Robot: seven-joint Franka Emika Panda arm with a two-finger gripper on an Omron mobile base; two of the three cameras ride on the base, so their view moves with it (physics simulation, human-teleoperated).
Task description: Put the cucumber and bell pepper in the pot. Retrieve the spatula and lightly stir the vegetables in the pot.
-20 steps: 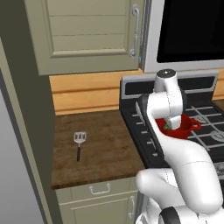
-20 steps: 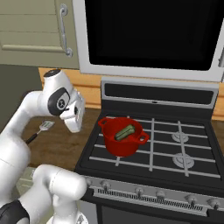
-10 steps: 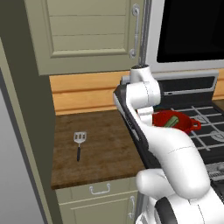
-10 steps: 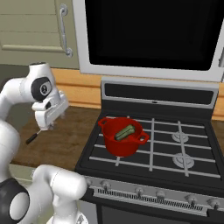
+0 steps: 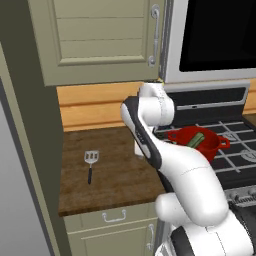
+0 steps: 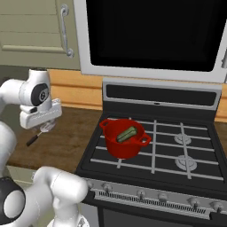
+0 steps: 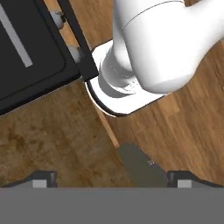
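Left base view: spatula (image 5: 90,161) lies untouched at centre left on the wooden surface (image 5: 115,185); cucumber (image 6: 126,134) already sits in the pot (image 6: 125,141) mid-frame, so the pincer (image 6: 45,126) hangs released, empty, ready to fetch it

Wood-grain countertop (image 5: 115,170), brown, matt w/ darker blotches. Backsplash (image 5: 90,107) lighter orange wood, smooth planks. Cabinet doors (image 5: 100,40) painted matt olive-beige w/ brushed metal handles. Stove (image 6: 177,146) top glossy black w/ pale grey metal grates. Pot (image 6: 125,141) smooth red enamel, slight sheen. Cucumber (image 6: 127,134) matt dark green. Spatula (image 5: 90,162): silver-grey metal head, black handle, prob. plastic. Arm shell glossy white plastic.
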